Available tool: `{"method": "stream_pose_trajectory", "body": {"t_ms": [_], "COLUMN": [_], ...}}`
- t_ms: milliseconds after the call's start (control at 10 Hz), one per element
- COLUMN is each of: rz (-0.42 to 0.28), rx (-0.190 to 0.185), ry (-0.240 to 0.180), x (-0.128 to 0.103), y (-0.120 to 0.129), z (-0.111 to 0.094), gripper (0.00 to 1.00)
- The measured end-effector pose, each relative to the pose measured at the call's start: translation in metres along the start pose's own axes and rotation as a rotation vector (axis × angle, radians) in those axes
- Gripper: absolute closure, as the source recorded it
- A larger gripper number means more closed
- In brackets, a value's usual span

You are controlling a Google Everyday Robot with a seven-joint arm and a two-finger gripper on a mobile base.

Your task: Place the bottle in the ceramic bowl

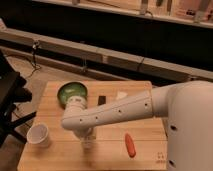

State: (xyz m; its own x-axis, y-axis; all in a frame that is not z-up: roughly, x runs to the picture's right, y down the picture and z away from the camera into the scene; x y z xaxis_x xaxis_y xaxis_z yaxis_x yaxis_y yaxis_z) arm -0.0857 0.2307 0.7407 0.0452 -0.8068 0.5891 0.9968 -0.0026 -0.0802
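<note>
The ceramic bowl [71, 92] is green and glossy and stands at the back left of the wooden table [145, 160]. My white arm reaches in from the right, and its wrist partly covers the bowl's near rim. Below the wrist, my gripper [87, 139] points down at the table's front middle, shut on the small white bottle [88, 144]. The bottle stands upright with its base at the tabletop, and the gripper hides its top. The bottle is a short way in front of the bowl.
A white paper cup [38, 135] stands at the front left. An orange carrot-like piece [130, 144] lies at the front right. A small black item [101, 100] and a white block [121, 95] lie behind the arm. A dark frame [10, 100] stands left of the table.
</note>
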Motion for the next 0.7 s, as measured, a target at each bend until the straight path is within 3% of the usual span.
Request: {"method": "stream_pose_trajectory", "body": {"t_ms": [200,700], "rz": [0.005,0.007], "rx": [0.015,0.037], "ry": [0.006,0.008], "x": [0.02,0.042], "y": [0.005,-0.006], "z": [-0.016,-0.027], "gripper": [0.94,0.94]}}
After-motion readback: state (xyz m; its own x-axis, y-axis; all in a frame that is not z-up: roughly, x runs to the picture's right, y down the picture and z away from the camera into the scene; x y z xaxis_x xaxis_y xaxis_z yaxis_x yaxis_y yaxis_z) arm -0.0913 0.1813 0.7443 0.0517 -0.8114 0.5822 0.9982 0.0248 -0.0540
